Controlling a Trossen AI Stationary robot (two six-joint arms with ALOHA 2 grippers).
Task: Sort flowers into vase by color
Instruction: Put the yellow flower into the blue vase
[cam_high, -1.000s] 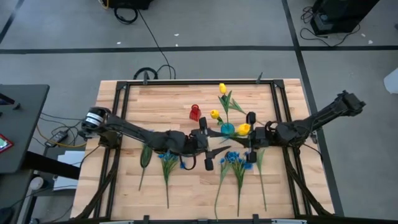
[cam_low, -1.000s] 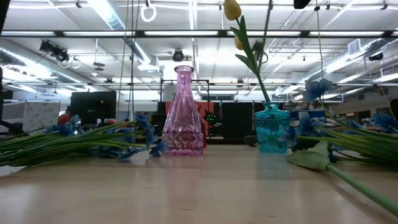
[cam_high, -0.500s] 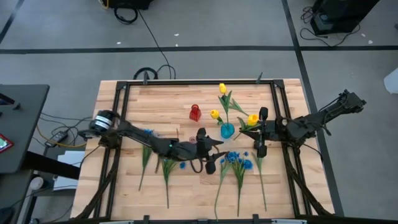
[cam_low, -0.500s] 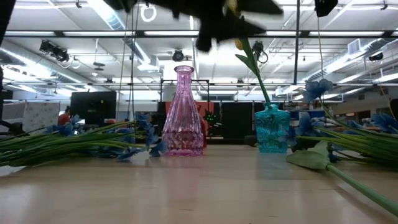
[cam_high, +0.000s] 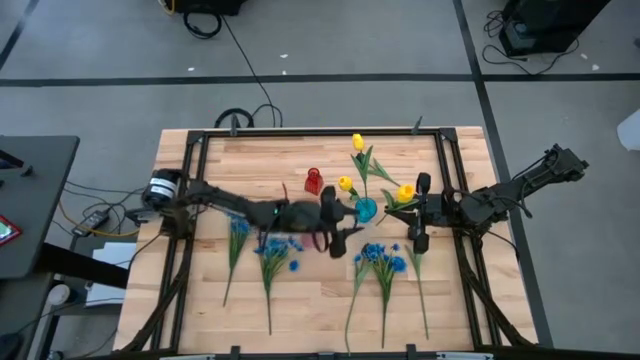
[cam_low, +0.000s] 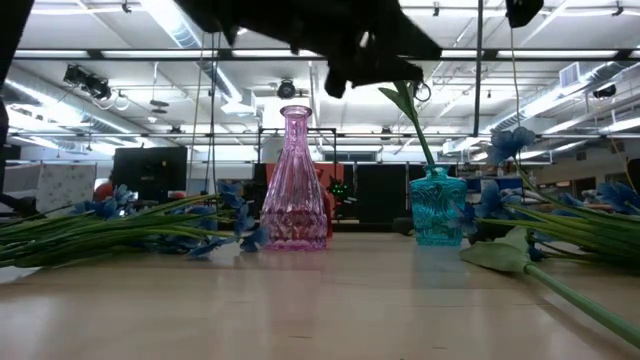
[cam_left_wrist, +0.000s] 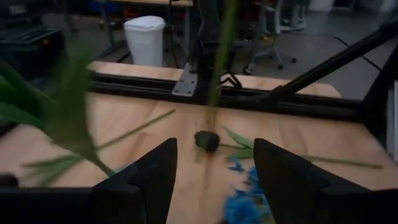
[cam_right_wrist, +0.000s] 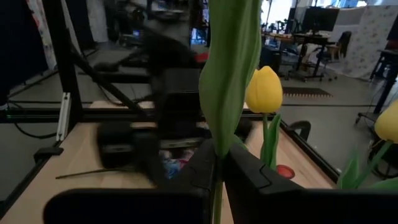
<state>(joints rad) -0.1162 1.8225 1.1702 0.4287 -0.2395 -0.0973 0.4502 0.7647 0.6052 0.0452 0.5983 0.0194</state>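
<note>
With 2 yellow tulips (cam_high: 352, 163) already in the teal vase (cam_high: 366, 209), my right gripper (cam_high: 414, 213) pinches a 3rd tulip (cam_high: 404, 192) just right of it, my left gripper (cam_high: 338, 220) gapes empty, and blue flowers (cam_high: 380, 259) still lie nearby.

three yellow tulips (cam_high: 358, 141), three vases (cam_high: 314, 181)

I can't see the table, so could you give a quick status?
Right gripper shut on a yellow tulip. Left gripper open, empty, beside the blue vase.
</note>
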